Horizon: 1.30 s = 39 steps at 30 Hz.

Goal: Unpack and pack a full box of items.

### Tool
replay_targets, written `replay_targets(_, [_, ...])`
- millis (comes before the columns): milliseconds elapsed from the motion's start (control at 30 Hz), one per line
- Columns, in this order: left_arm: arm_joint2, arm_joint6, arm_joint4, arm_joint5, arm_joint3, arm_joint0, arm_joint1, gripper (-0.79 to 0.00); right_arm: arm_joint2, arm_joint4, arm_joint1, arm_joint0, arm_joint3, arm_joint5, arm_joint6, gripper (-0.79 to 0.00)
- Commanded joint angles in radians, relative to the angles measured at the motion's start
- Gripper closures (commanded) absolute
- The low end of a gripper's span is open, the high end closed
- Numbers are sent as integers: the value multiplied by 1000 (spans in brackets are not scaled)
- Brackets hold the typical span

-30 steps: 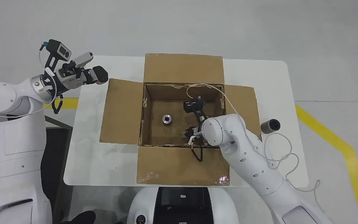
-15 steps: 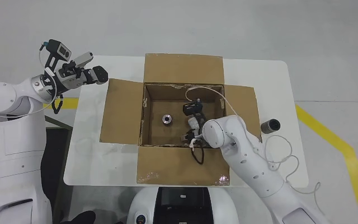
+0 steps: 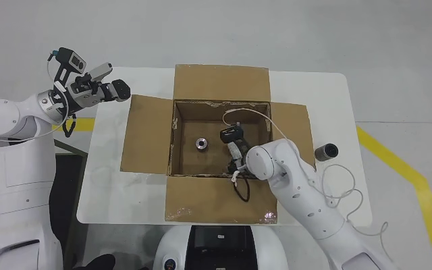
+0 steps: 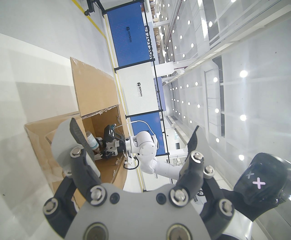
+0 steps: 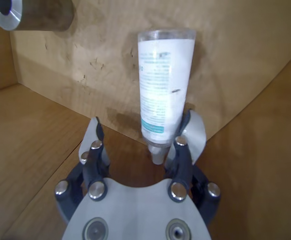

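Down inside the box (image 3: 145,135), right pincer (image 5: 142,119) gapes astride a bottle (image 5: 164,91) — half-hidden from above; left pincer (image 4: 134,126) spread too.

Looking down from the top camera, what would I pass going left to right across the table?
left gripper → small metal cylinder in the box → right arm's black wrist camera → dark cylinder on the table

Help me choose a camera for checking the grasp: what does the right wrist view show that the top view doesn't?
Right wrist view: the white-labelled bottle, nozzle toward the camera, between the open fingers of the right gripper. Top view: the box with its flaps spread, a dark cylinder on the table beside it, the left gripper at the table's edge. Both: the inside of the box and the metal cylinder in it.
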Motion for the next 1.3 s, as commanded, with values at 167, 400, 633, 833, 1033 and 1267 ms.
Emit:
replay_targets(167, [0, 0, 0, 0, 0, 0, 0, -785, 10, 10, 0, -7, 6, -15, -4, 0])
replay_targets(400, [0, 0, 0, 0, 0, 0, 0, -785, 26, 19, 2, -1, -28, -44, -13, 0])
replay_targets(633, [0, 0, 0, 0, 0, 0, 0, -785, 57, 17, 7, 1, -94, -50, -7, 0])
replay_targets(833, [0, 0, 0, 0, 0, 0, 0, -785, 86, 45, 7, 11, -146, -55, -39, 0])
replay_targets(1033, [0, 0, 0, 0, 0, 0, 0, -785, 102, 83, 6, 22, -171, -52, -58, 0])
replay_targets(1267, [0, 0, 0, 0, 0, 0, 0, -785, 101, 63, 8, 34, -183, -63, -40, 0])
